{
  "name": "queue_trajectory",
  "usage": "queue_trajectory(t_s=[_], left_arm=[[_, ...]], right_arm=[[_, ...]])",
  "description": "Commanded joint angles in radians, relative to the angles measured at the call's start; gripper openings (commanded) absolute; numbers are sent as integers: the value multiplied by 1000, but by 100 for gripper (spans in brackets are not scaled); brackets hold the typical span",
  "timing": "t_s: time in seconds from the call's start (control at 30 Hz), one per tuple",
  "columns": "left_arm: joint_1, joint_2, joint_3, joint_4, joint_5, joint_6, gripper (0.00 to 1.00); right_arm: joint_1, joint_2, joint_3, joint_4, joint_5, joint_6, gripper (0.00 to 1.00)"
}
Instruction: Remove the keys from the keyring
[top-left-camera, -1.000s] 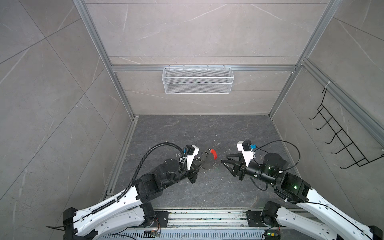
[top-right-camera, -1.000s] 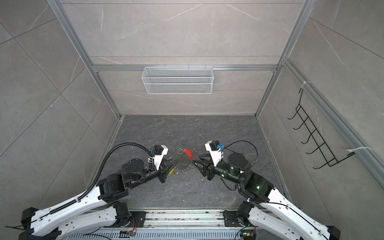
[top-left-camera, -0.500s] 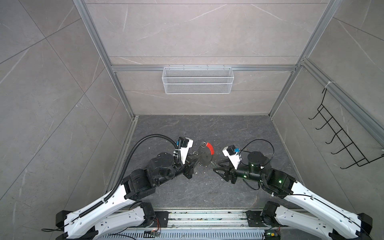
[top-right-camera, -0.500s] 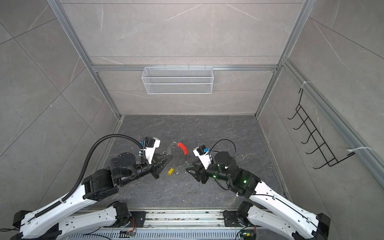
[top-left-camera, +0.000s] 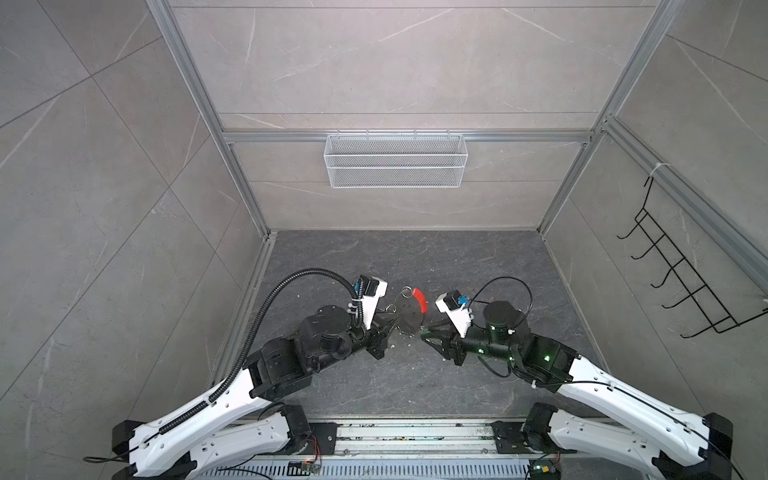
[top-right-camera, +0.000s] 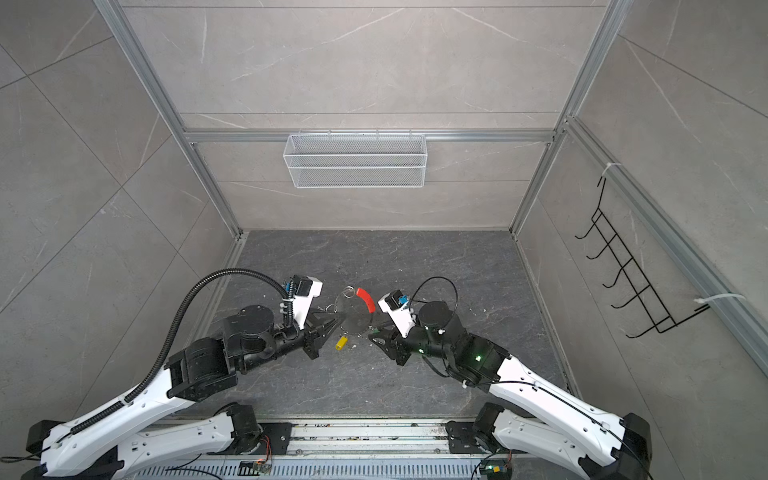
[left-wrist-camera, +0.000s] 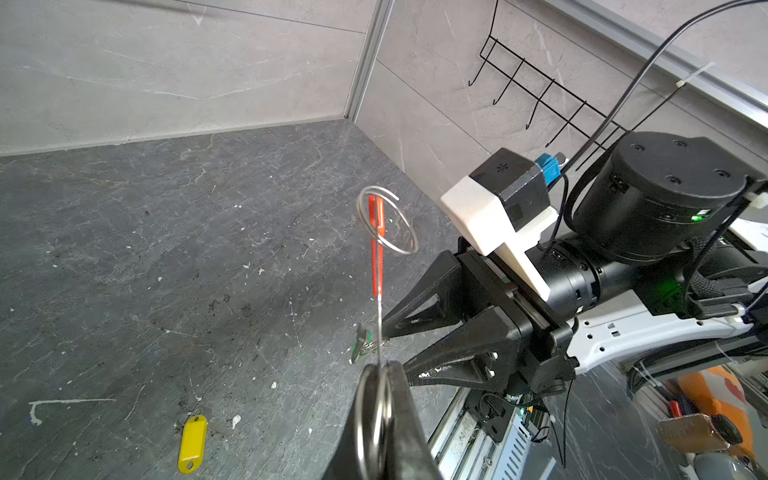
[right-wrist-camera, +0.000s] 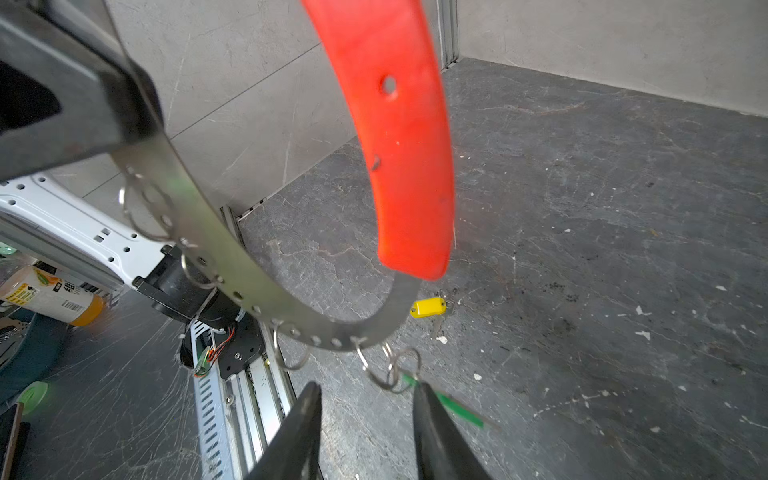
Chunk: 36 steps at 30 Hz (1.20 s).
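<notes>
My left gripper (left-wrist-camera: 381, 368) is shut on the rim of the keyring (right-wrist-camera: 224, 257), a grey metal hoop held upright above the floor, with a red sleeve (top-left-camera: 419, 300) on its top arc. A green-tagged key (right-wrist-camera: 457, 409) hangs from a small ring at the hoop's lowest point. My right gripper (right-wrist-camera: 365, 395) is open just under it. The tag's ring end lies between the fingertips and the rest of the tag runs behind one finger (right-wrist-camera: 432, 428). The yellow-tagged key (left-wrist-camera: 192, 442) lies loose on the floor below, also visible in a top view (top-right-camera: 341, 342).
Several small empty split rings (right-wrist-camera: 291, 353) dangle from the hoop. A white wire basket (top-left-camera: 395, 160) hangs on the back wall and a black hook rack (top-left-camera: 685, 282) on the right wall. A metal rail (top-left-camera: 407, 432) runs along the front edge.
My right gripper has moved left up to the bottom of the hoop and its jaws have narrowed a little. The left gripper has risen slightly with the hoop.
</notes>
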Motion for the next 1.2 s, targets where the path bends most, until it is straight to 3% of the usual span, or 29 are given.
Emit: queue_trajectory(t_s=[0.0,0.37,0.57,0.9,0.97,1.03,1.07,1.17], left_arm=[[2,-2,37,31,23,-14,0],[2,0,34,34,31,-13,0],[3,0,34,32,23,-14,0],[3,-28,16,11,-36,-27,0],[3,-31,11,-4,-57,-34,9],[2,-41,2,-23,-92,-47,34],[3,-47,-3,-34,-111,-53,41],[3,-88,-34,-64,-183,-71,50]], right_arm=[[11,12,23,40,3,-16,37],[17,30,32,51,21,-25,19],[17,23,24,53,22,-26,0],[18,-40,32,-9,13,-37,0],[19,-52,38,-34,0,-41,0],[19,-66,46,-61,-8,-48,0],[19,-72,49,-69,-10,-49,0],[18,-85,65,-95,-23,-58,0]])
